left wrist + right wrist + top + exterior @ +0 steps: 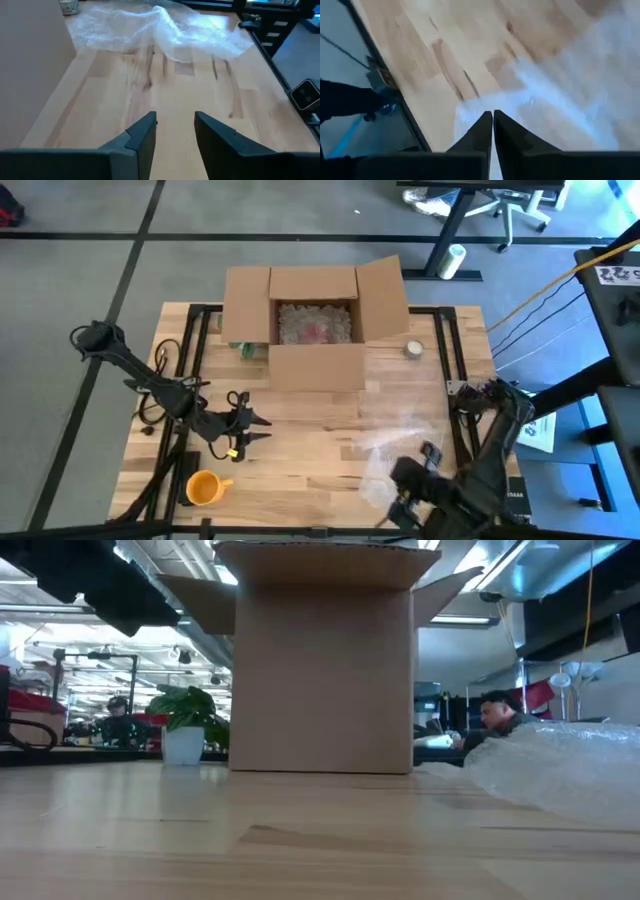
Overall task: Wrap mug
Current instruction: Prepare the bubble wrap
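The orange mug (203, 488) sits on the wooden counter (310, 430) near its front left corner, handle pointing toward the counter's middle, and nothing touches it.

The left gripper (257, 430) hangs over the counter just behind and to the right of the mug, apart from it. In the left wrist view its two dark fingers (142, 137) stand parted with bare wood between them, so the left gripper (175, 135) is released and empty, pointing across the counter toward the bubble wrap (160, 27).

The bubble wrap (395, 445) is a clear crumpled sheet spread over the right half of the counter; in the low view it rises as a pale heap (565, 770) at the right. The right gripper (405, 505) is down at the front right edge, at the near end of the sheet. In the right wrist view its fingers (480, 132) are pressed together with hardly a gap, over the edge of the wrap (555, 105); whether a fold of film is pinched between them cannot be told.

An open cardboard box (315, 320) stands at the back middle of the counter, flaps spread, with wrap-like padding inside. A small patterned jar stands just right of the box.
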